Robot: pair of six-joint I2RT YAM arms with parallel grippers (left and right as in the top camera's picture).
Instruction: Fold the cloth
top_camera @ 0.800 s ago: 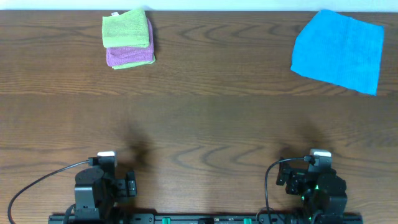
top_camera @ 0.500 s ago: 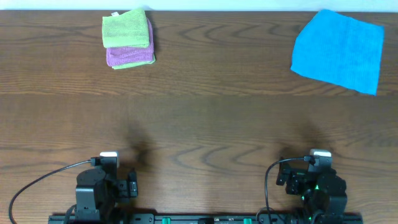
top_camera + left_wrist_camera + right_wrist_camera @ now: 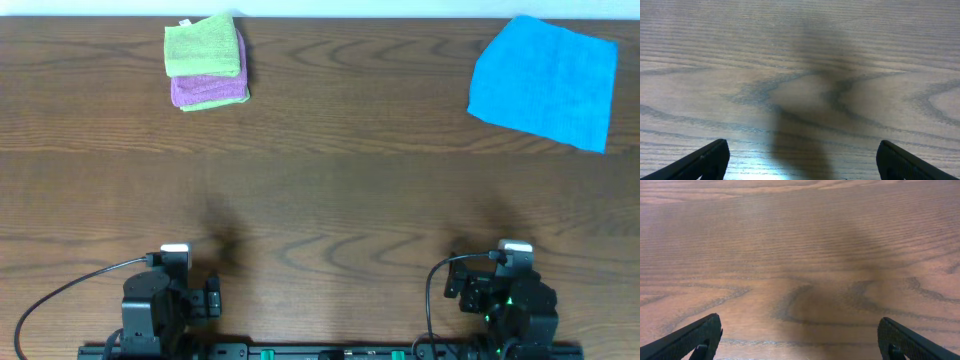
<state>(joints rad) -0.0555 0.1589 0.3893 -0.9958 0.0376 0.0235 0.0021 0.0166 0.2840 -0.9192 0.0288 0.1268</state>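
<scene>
Sky-blue cloth (image 3: 545,82) lies flat at far right of wood table (image 3: 330,190); both arms low at near edge.
Cloth is spread in one layer, unfolded, turned a bit askew, its far corner by the table's far edge, nothing touching it. L arm (image 3: 150,312) sits near-left, R arm (image 3: 510,300) near-right, each well apart from cloth. L fingers (image 3: 710,157) wide apart w/ only bare wood grain betw. them; R fingers (image 3: 695,335) same, spread wide over bare wood. Far left: small folded stack, lime-green cloth (image 3: 203,48) on top of purple cloth (image 3: 208,91), well apart from the blue one.
</scene>
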